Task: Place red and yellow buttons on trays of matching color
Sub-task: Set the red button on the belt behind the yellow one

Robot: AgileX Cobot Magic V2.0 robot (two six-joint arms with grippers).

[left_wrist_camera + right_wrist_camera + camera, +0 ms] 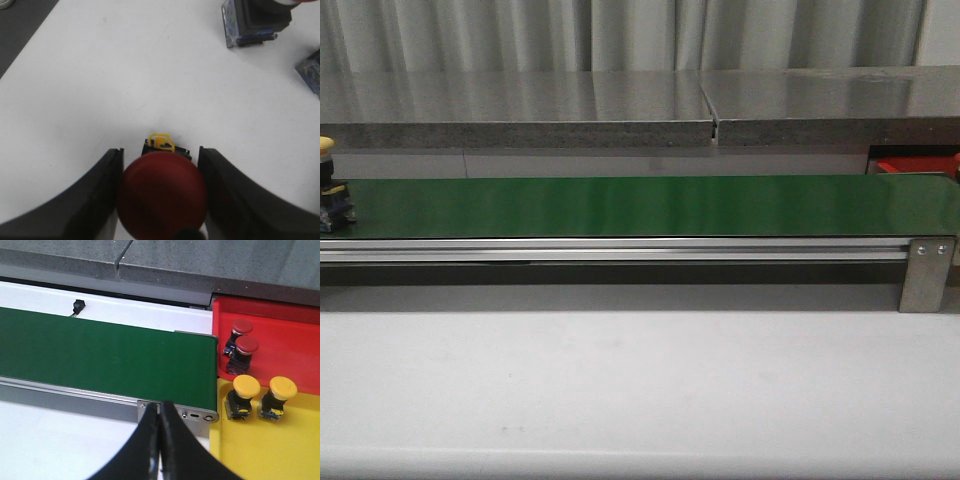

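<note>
In the left wrist view my left gripper (160, 150) is shut on a red button (162, 192), its black fingers (100, 190) pressed against both sides of the red cap, above a white surface (125, 75). In the right wrist view my right gripper (160, 406) is shut with nothing in it, hanging by the end of the green conveyor belt (100, 355). Beyond that end, the red tray (285, 335) holds two red buttons (245, 347) and the yellow tray (280, 445) holds two yellow buttons (246, 387). Another yellow button (328, 185) stands at the belt's far left in the front view, which shows neither gripper.
Two more button bodies (255, 22) lie on the white surface away from my left gripper. The belt (640, 205) has a metal side rail (620, 250) and an end bracket (927, 272). A grey stone shelf (640, 105) runs behind it, and the white table (640, 390) lies in front.
</note>
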